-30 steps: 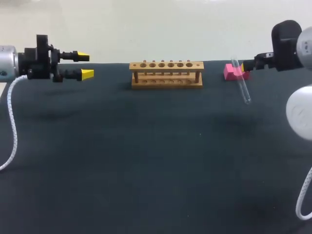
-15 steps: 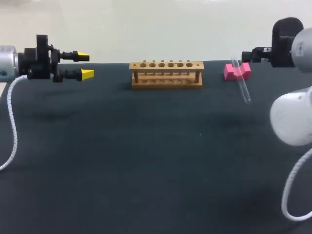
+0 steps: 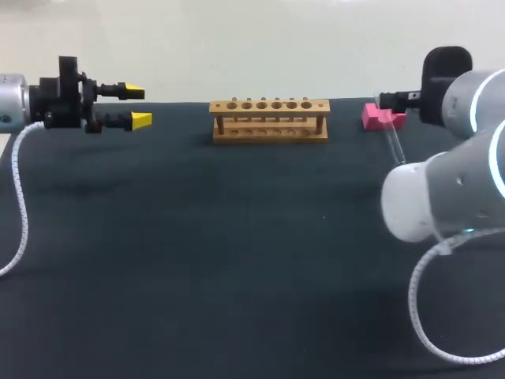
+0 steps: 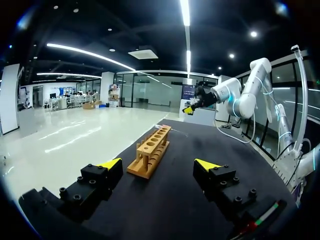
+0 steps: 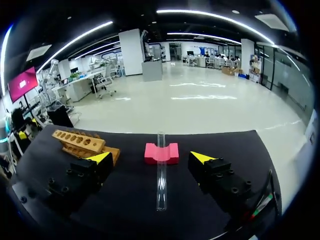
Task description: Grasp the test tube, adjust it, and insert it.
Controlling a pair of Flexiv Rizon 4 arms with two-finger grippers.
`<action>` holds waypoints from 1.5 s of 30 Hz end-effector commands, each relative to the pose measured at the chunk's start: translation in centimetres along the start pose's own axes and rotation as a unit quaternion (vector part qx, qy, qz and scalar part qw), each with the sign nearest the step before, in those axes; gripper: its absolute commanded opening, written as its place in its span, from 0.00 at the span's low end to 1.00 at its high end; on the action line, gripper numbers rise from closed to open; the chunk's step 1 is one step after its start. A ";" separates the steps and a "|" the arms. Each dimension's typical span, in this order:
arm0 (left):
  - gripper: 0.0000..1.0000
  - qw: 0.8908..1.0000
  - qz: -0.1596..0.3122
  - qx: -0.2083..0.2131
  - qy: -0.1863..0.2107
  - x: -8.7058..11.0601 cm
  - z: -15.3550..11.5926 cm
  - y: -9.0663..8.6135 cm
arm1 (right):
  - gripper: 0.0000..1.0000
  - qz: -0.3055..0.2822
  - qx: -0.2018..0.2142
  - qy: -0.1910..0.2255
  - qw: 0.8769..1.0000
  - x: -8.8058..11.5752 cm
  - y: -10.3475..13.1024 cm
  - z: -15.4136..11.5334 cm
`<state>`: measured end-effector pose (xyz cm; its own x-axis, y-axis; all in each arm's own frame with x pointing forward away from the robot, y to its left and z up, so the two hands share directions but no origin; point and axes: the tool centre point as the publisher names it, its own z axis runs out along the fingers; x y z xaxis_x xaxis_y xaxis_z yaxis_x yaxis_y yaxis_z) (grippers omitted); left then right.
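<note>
The tube lies with one end up on the pink block and the other end down on the bench. My right gripper is wide apart. The tube is still ahead of and below its fingers, and neither finger touches it. The rack stands near the block, toward my left. My left gripper is far off past the rack, spread wide with nothing in it.
</note>
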<state>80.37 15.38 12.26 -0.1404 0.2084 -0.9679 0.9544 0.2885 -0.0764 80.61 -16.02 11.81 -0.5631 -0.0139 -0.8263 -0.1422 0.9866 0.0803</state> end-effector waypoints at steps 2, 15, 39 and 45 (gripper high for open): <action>1.00 1.000 0.002 -0.003 -0.002 0.1 0.0 -0.2 | 1.00 -0.010 0.132 0.020 0.991 0.2 0.0 1.1; 1.00 1.000 0.002 -0.003 -0.002 0.1 0.0 -0.2 | 1.00 0.000 0.130 0.035 0.991 1.9 0.1 3.1; 1.00 1.000 0.002 -0.003 -0.002 0.1 0.0 -0.2 | 1.00 -0.004 0.067 0.077 0.995 4.8 -1.0 8.0; 1.00 1.000 0.002 -0.003 -0.002 0.1 0.0 -0.2 | 1.00 -0.008 0.055 0.083 0.995 5.1 -1.9 8.8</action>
<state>80.36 15.38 12.26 -0.1405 0.2084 -0.9679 0.9544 0.2886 -0.0764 84.49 -15.99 2.83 -0.6860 -0.0487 -0.7260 -0.0372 0.9988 -0.0318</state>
